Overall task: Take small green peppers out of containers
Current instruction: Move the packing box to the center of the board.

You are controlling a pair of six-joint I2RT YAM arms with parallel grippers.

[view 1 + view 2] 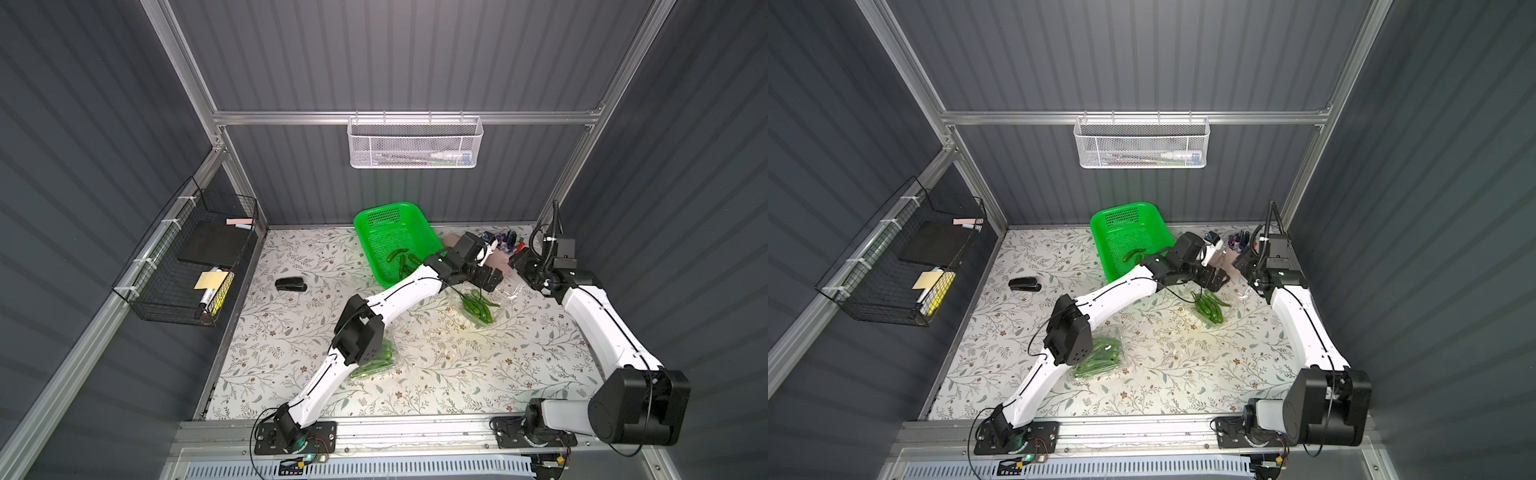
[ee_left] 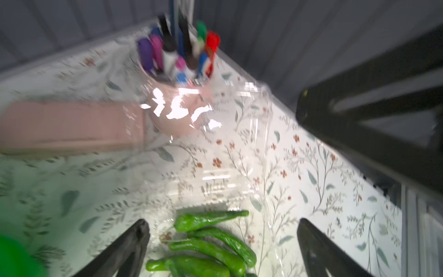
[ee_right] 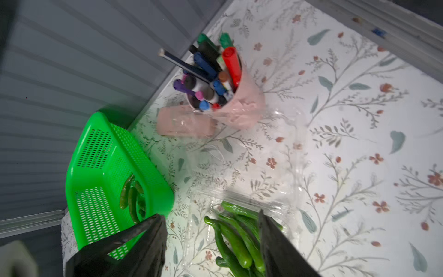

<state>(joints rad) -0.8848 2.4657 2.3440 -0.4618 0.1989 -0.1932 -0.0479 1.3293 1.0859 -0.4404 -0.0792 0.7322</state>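
An open clear container (image 3: 275,206) lies at the right of the table, with several small green peppers (image 1: 480,306) (image 1: 1210,306) in its tray. Its lid (image 2: 239,144) stands tilted up toward the back wall. My left gripper (image 2: 223,223) hangs open well above these peppers (image 2: 215,242), its fingers wide on either side. The right gripper (image 3: 209,217) is also open over the same pile (image 3: 237,239), holding nothing. In both top views the two grippers (image 1: 492,280) (image 1: 519,264) meet over this pack. A second container (image 1: 376,361) (image 1: 1100,357) full of peppers lies shut, partly under my left arm's elbow.
A bright green perforated basket (image 1: 390,241) at the back holds a few peppers (image 3: 130,196). A pink cup of markers (image 3: 239,112) and a pink block (image 3: 187,122) stand behind the open pack. A black stapler (image 1: 291,284) lies at the left.
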